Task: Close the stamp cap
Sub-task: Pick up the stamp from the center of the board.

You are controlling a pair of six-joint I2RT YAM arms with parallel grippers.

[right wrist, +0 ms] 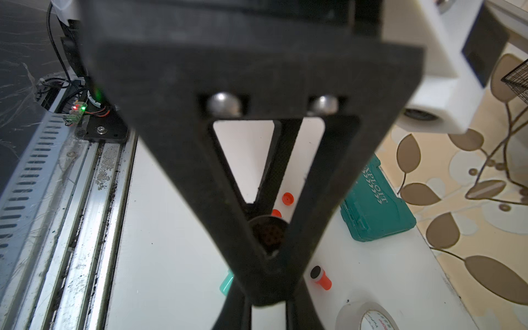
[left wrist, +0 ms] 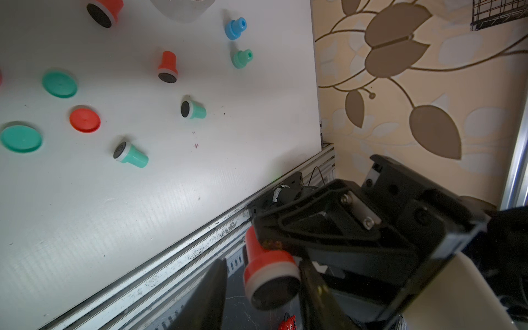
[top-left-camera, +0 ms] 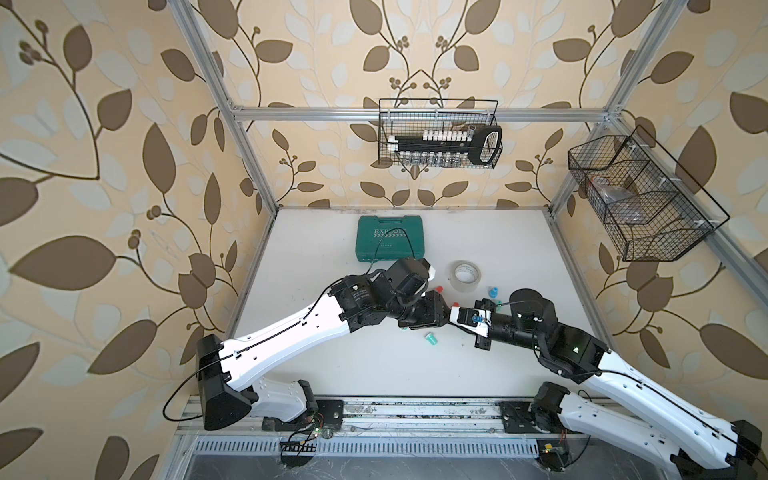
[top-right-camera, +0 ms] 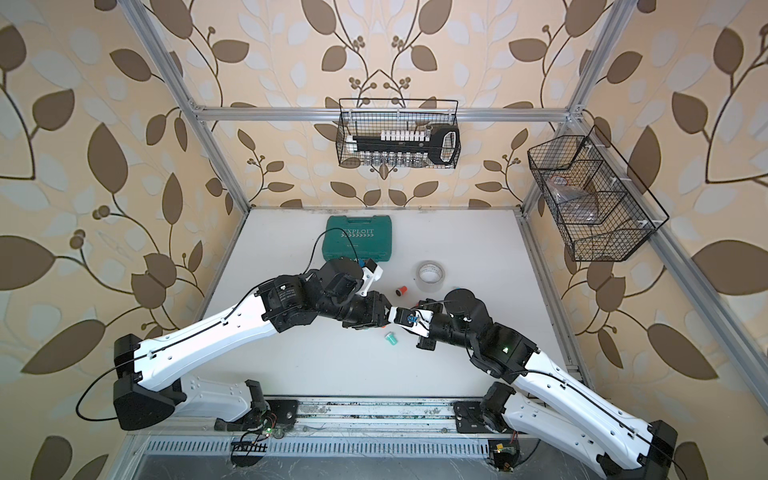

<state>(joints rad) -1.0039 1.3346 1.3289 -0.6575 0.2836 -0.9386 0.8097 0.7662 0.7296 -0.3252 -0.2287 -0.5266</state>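
Observation:
A red stamp (left wrist: 265, 263) with a white ring and a dark pad face hangs in the air over the middle of the table. My right gripper (left wrist: 265, 228) is shut on its narrow red stem. My left gripper (left wrist: 261, 288) is open around the stamp's wide end: one finger (left wrist: 314, 297) touches the rim and the other finger (left wrist: 205, 297) stands apart from it. In both top views the two grippers meet tip to tip over the middle of the table (top-left-camera: 453, 314) (top-right-camera: 388, 314). A loose red cap (left wrist: 85, 118) lies flat on the table. The right wrist view is mostly blocked by the left gripper's black finger (right wrist: 257, 171).
Two teal caps (left wrist: 60, 84) (left wrist: 21, 139), teal stamps (left wrist: 193, 109) (left wrist: 130, 154), red stamps (left wrist: 167, 67) (left wrist: 103, 11) and small blue (left wrist: 235, 28) and teal (left wrist: 242, 58) pieces lie scattered. A tape roll (top-left-camera: 466, 275) and a green case (top-left-camera: 390, 237) sit behind. Wire baskets (top-left-camera: 440, 133) (top-left-camera: 636, 199) hang on the walls.

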